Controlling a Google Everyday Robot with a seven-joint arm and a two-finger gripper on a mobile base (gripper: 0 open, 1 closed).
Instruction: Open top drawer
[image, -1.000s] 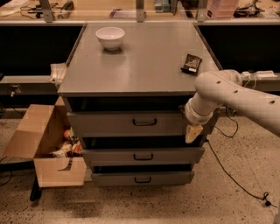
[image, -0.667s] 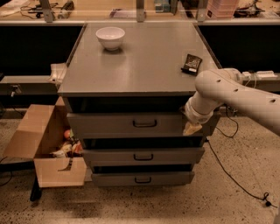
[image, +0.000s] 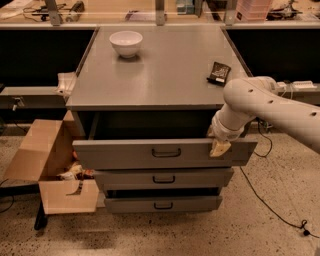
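I see my hand (image: 219, 146) at the right end of the wide grey metal top drawer (image: 145, 154), which stands open; it is closed on the top edge of the drawer front.

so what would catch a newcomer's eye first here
The white robot arm reaching in from the right, its gripper at the right end of the top drawer, which stands pulled out from the grey cabinet. After that, the white bowl on the cabinet's top and the open cardboard box on the floor at left.
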